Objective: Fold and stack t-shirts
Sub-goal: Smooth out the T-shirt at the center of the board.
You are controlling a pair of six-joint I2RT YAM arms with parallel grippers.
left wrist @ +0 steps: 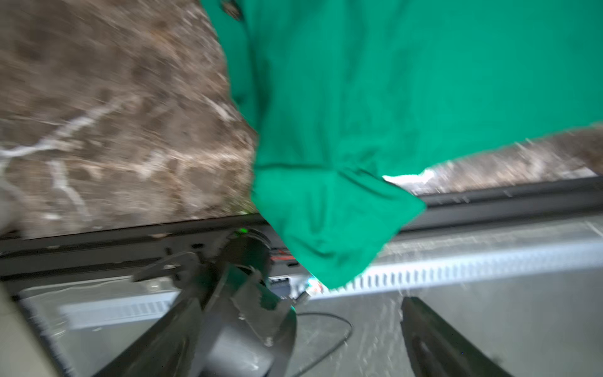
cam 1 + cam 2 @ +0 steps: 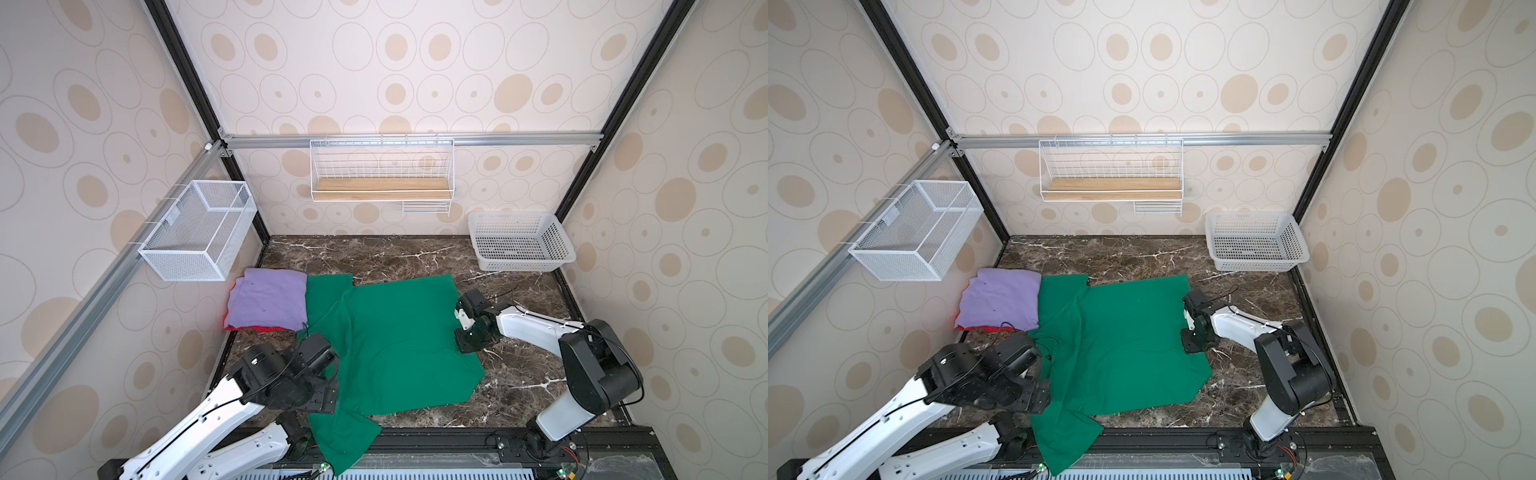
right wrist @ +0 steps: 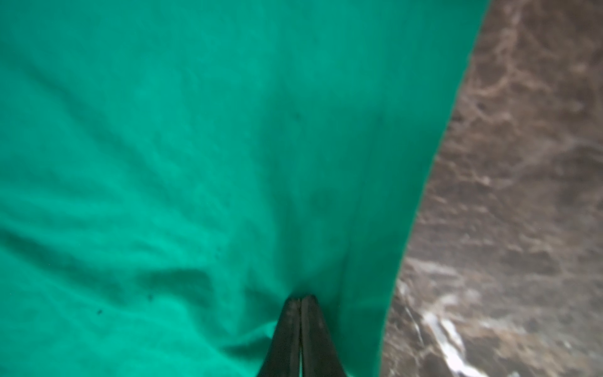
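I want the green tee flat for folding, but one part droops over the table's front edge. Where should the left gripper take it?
Probably the overhanging flap of the green t-shirt, approached from the robot's left, where the open left gripper sits. Hanging off the table, it lets a finger pass under; the right gripper pinches the opposite edge.

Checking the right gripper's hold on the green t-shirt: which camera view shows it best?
The right wrist view: the right gripper is shut, pinching the emerald-green cloth t-shirt into puckers. Both top views show only its housing at the shirt's edge; the left wrist view misses it.
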